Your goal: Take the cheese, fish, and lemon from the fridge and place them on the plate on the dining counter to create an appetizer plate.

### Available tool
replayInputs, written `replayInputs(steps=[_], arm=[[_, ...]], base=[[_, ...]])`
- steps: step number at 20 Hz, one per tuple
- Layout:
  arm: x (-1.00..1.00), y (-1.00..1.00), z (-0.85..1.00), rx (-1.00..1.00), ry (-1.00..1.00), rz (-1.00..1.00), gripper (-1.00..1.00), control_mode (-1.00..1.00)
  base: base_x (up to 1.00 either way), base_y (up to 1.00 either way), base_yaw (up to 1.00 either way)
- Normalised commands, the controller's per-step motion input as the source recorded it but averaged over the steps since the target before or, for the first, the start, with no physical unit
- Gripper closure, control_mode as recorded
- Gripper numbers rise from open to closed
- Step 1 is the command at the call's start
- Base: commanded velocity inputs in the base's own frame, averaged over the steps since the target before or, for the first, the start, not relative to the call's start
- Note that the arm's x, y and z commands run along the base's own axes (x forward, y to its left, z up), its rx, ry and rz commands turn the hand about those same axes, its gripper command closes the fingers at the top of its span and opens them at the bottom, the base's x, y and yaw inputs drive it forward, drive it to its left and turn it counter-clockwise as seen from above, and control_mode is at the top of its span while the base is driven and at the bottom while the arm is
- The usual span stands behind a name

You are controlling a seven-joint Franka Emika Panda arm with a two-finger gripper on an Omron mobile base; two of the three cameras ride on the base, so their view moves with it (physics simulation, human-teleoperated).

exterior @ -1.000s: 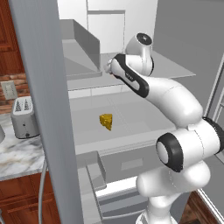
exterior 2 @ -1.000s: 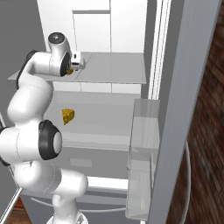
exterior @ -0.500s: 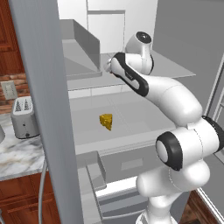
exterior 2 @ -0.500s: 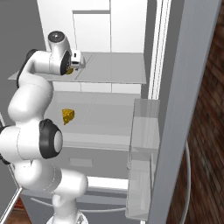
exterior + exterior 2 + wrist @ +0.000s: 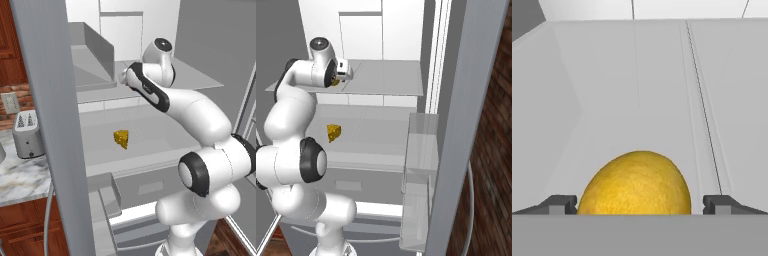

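In the hand view the round yellow lemon (image 5: pixel 637 182) lies on an upper glass shelf of the fridge (image 5: pixel 150 75), right between the two fingertips of my gripper (image 5: pixel 640 204). The gripper is open, and its fingertips (image 5: pixel 559 204) stand apart from the fruit on either side. From the right base view a sliver of the lemon (image 5: pixel 334 83) shows beside the hand. The cheese (image 5: pixel 121 139) (image 5: pixel 333 132), a small yellow wedge, sits one shelf lower. The fish, the plate and the dining counter are out of view.
The grey fridge door edge (image 5: pixel 50 125) rises close on the left. Clear door bins (image 5: pixel 418 165) hang on the right. A drawer (image 5: pixel 145 187) lies under the cheese shelf. A toaster (image 5: pixel 27 134) stands on the marble wall counter (image 5: pixel 20 175) at the left.
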Motion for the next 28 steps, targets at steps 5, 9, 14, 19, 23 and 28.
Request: replayInputs(steps=[5, 9, 14, 19, 23, 28], arm=[[0.0, 0.0, -0.3, 0.0, 0.0, -0.01, 1.0, -1.0], [0.08, 0.0, -0.19, 0.0, 0.0, 0.0, 1.0, -1.0], [0.03, 0.0, -0.01, 0.0, 0.0, 0.0, 1.0, -1.0], [-0.83, 0.0, -0.01, 0.0, -0.1, -0.03, 1.0, -1.0], [-1.0, -0.17, 0.0, 0.0, -0.21, -0.03, 1.0, -1.0], [-1.0, -0.29, 0.16, 0.0, -0.25, 0.0, 1.0, -1.0]], base=[[0.0, 0.0, 0.0], [0.0, 0.0, 0.0], [0.0, 0.0, 0.0], [0.0, 0.0, 0.0], [0.0, 0.0, 0.0], [0.0, 0.0, 0.0]])
